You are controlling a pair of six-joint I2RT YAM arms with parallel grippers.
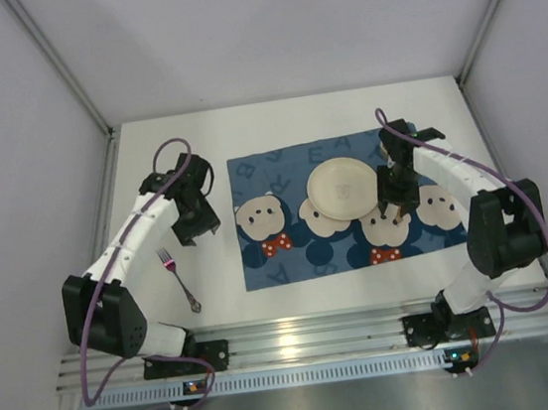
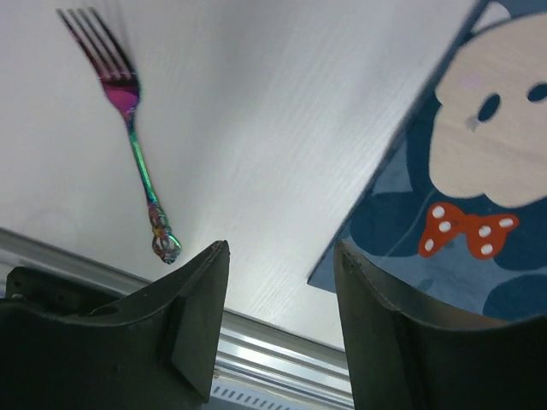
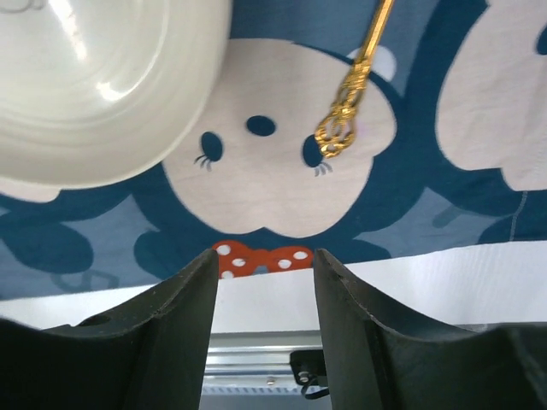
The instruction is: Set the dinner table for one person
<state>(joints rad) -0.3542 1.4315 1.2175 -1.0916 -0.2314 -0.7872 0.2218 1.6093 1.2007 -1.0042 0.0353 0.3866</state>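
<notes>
The white dinner table [image 1: 274, 125] carries a blue mouse-print mat [image 1: 281, 264] with a cream plate [image 1: 342, 189] on it. An iridescent fork [image 1: 178, 277] lies on the bare table left of the mat, tines pointing away; it also shows in the left wrist view [image 2: 137, 145]. My left gripper [image 1: 198, 234] hovers between fork and mat, open and empty [image 2: 280, 248]. My right gripper [image 1: 395, 212] is open and empty [image 3: 265, 254] above the mat's near edge, right of the plate [image 3: 94, 85]. A gold utensil handle [image 3: 350, 94] lies on the mat beyond its fingers.
A metal rail [image 1: 310, 336] runs along the near table edge by the arm bases. Grey walls enclose the table on the left, right and far sides. The mat's left edge [image 2: 376, 196] lies close to my left gripper.
</notes>
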